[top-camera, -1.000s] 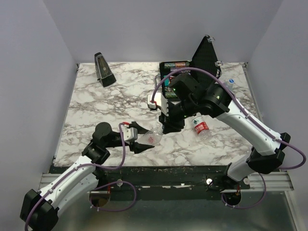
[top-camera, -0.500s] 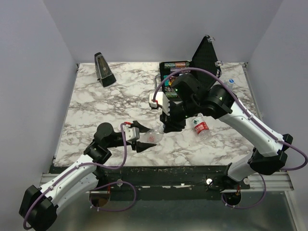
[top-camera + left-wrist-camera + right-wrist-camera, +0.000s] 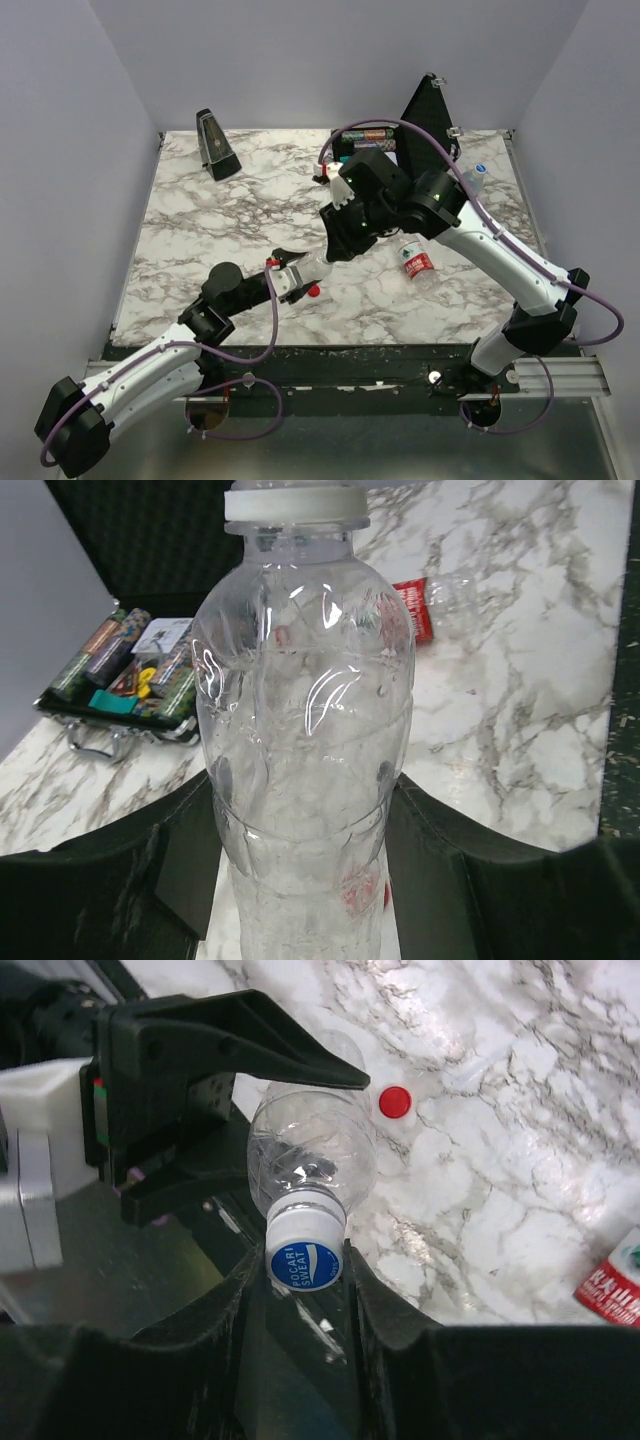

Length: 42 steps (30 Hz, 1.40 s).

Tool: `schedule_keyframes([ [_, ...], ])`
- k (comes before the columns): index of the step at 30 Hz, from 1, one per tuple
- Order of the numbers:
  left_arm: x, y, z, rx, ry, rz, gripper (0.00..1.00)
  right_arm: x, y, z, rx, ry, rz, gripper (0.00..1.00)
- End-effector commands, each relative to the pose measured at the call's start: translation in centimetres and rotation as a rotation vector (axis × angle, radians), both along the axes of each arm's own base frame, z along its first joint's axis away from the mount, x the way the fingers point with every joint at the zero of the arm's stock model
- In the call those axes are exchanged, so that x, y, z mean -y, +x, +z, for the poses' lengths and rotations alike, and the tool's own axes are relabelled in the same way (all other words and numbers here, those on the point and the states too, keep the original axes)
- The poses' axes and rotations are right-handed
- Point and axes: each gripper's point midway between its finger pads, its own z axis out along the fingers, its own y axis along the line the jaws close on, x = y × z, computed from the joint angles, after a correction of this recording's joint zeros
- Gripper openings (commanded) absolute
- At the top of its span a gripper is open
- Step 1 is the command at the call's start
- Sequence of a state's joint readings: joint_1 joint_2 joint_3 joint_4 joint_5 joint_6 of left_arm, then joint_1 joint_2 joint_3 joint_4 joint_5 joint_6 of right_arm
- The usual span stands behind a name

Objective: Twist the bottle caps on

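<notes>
My left gripper (image 3: pixel 300 274) (image 3: pixel 305 820) is shut on the body of a clear plastic bottle (image 3: pixel 313 266) (image 3: pixel 300 730) and holds it tilted above the table. The bottle's neck carries a blue-and-white cap (image 3: pixel 304 1255), and my right gripper (image 3: pixel 330 250) (image 3: pixel 302 1275) is closed around that cap from above. A plain red cap (image 3: pixel 313 291) (image 3: pixel 395 1102) lies on the marble just beside the left gripper. A second bottle with a red label (image 3: pixel 418 265) (image 3: pixel 612 1278) lies on its side. A third bottle with a blue cap (image 3: pixel 478 171) stands at the back right.
An open black case (image 3: pixel 400 125) with striped chips stands at the back centre, also in the left wrist view (image 3: pixel 120 670). A dark metronome (image 3: pixel 215 145) stands at the back left. The marble table (image 3: pixel 220 220) ends at a dark front rail.
The left gripper has turned and moved the bottle towards the right gripper. The right gripper has turned on the bottle's cap. The red cap now shows uncovered on the table.
</notes>
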<state>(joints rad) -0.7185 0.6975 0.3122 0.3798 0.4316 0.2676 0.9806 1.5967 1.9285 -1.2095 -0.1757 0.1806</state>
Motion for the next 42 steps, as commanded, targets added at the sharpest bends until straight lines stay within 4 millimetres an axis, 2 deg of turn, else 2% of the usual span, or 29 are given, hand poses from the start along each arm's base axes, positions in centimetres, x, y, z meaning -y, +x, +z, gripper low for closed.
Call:
schedule_keyframes([
  [1,-1.4,2.9,9.2,0.262,-0.213,0.198,0.21,-0.4,-1.0,-2.9,-0.213,-0.072,-0.263,0.13],
  [8,-0.6,3.3,9.2,0.234,-0.233,0.280,0.19,-0.3,0.6,-3.3,-0.190,-0.065,-0.409,0.13],
  [11,-1.1,3.8,9.1,0.210,-0.243,0.369,0.18,-0.5,0.9,-3.4,-0.198,-0.053,-0.447,0.13],
  [19,-0.5,3.7,7.2,0.098,-0.250,0.400,0.18,0.0,2.7,-3.0,-0.132,-0.026,-0.534,0.14],
  [21,-0.5,3.7,6.5,0.077,-0.242,0.400,0.18,-0.3,2.7,-2.9,-0.136,-0.021,-0.526,0.19],
  [24,-0.1,3.6,5.1,0.052,-0.193,0.389,0.18,-0.4,3.2,-2.3,-0.112,-0.004,-0.532,0.38],
  [26,0.2,3.6,4.0,0.020,-0.156,0.381,0.19,-0.5,3.5,-1.6,-0.089,0.008,-0.529,0.46],
  [33,0.7,3.4,0.8,-0.130,-0.104,0.385,0.19,-1.2,4.0,2.6,-0.027,0.097,-0.468,0.71],
  [38,1.0,3.4,-0.7,-0.245,-0.085,0.376,0.19,-1.0,3.9,5.5,0.040,0.155,-0.371,0.78],
  [42,2.0,2.0,0.1,-0.297,-0.128,0.238,0.18,0.2,3.7,7.0,0.041,0.216,-0.193,0.79],
])
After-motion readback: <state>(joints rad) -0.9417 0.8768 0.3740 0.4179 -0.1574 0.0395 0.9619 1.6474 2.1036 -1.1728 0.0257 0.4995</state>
